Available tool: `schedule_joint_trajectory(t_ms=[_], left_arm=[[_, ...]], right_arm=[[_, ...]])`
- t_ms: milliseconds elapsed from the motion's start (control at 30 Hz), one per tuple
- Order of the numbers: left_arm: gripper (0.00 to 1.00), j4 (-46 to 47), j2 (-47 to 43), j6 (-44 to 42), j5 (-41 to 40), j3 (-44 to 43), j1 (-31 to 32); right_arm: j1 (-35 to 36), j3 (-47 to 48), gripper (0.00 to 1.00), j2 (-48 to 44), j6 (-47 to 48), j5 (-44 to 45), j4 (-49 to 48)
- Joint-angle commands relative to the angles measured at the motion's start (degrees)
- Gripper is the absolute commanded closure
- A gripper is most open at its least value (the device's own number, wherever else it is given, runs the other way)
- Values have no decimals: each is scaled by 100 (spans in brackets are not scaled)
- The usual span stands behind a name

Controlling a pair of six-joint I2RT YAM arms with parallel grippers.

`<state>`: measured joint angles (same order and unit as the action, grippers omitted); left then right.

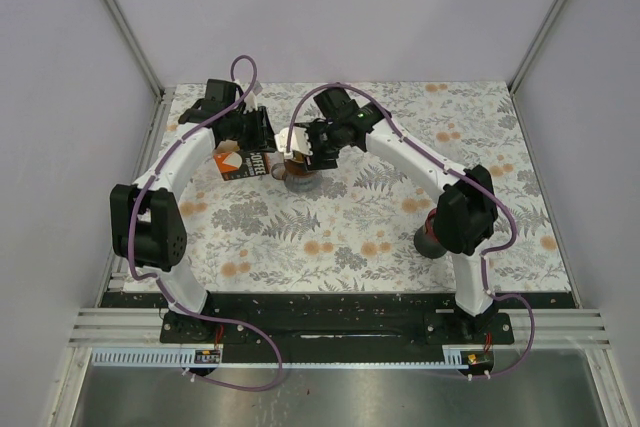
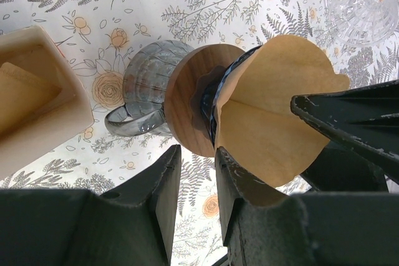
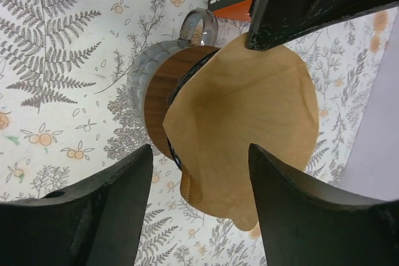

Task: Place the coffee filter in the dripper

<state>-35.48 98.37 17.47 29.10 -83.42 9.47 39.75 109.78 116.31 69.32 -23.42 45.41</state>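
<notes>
Right claw (image 3: 201, 154) wide, left claw (image 2: 196, 154) barely apart — filter (image 2: 280, 104) in dripper (image 2: 187, 91) — clear glass (image 2: 368, 1) left-wrist only.

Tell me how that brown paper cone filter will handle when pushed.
The brown paper cone filter looks thin, so probably floppy and easily creased. It protrudes from the wood-collared glass dripper, so a nudge might shift it.

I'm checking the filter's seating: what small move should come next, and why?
Probably nudge the filter deeper with the right gripper: it sticks far out of the dripper, and those jaws stand open around it.
</notes>
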Motion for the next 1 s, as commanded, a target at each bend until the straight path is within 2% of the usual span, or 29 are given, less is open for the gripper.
schedule_joint_trajectory(t_ms=[0, 100, 267, 467, 633, 767, 967], left_arm=[[68, 68, 16, -69, -71, -271, 11], [68, 24, 33, -95, -106, -315, 11], [68, 24, 25, -113, -150, -351, 11], [68, 15, 7, -165, -177, -351, 11], [68, 15, 25, -148, -186, -351, 11], [68, 15, 60, -148, -177, -368, 11], [67, 15, 69, -148, -159, -395, 11]], right_arm=[[-2, -35, 33, -56, 275, 83, -287], [-11, -53, 41, 32, 345, 197, -164], [-2, -167, 60, 102, 389, 224, -269], [7, -246, 74, 181, 521, 356, -348], [7, -272, 82, 155, 626, 250, -243], [16, -264, 82, 111, 662, 241, -208], [33, -255, 61, 41, 565, 259, -278]])
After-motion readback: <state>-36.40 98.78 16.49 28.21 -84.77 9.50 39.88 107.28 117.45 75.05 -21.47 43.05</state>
